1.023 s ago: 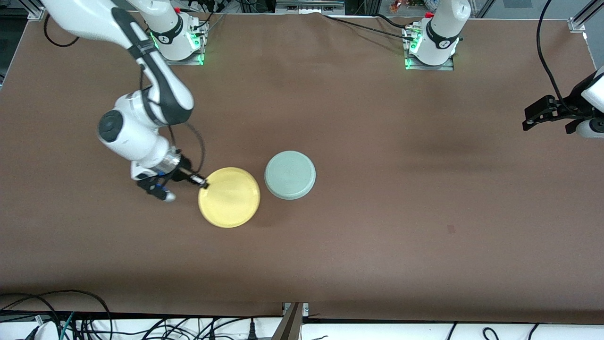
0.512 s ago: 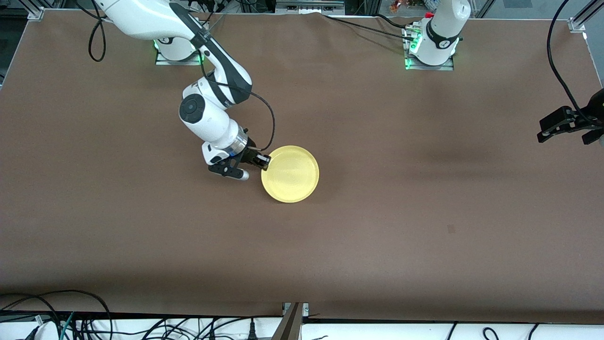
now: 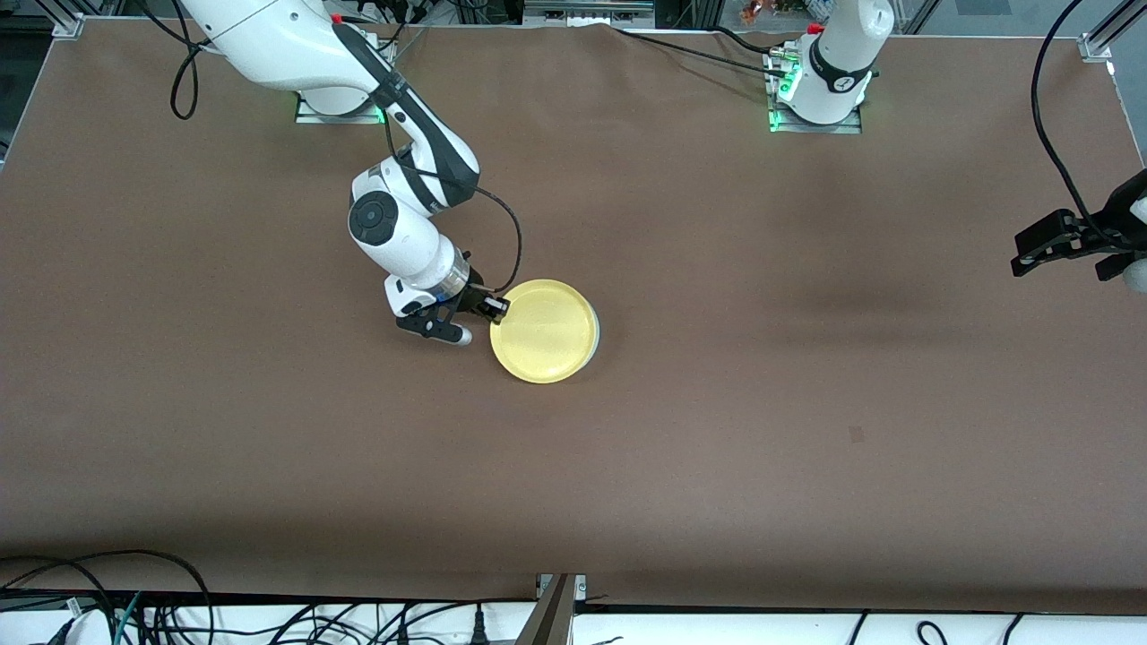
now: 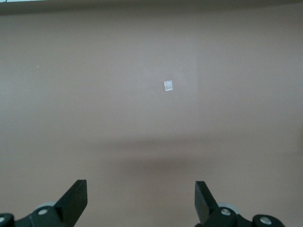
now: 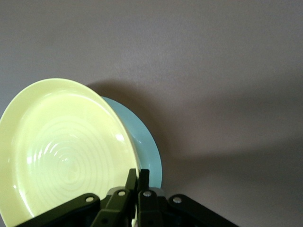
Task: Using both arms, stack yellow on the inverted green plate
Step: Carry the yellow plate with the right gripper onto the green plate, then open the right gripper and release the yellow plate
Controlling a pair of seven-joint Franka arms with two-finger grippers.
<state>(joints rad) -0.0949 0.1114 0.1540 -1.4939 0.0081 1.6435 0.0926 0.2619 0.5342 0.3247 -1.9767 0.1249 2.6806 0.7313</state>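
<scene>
Right gripper [image 3: 494,309] pinched on the rim of the yellow plate [image 3: 544,331], plate held over the green plate [image 3: 593,333] with only a sliver showing past its edge, brown table [image 3: 762,403], left gripper [image 3: 1044,244] waiting with jaws wide over the left arm's end

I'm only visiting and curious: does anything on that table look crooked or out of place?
Slightly. The yellow plate, pinched at its rim by the right end effector, sits off-centre over the green plate, leaving a green sliver showing.
</scene>
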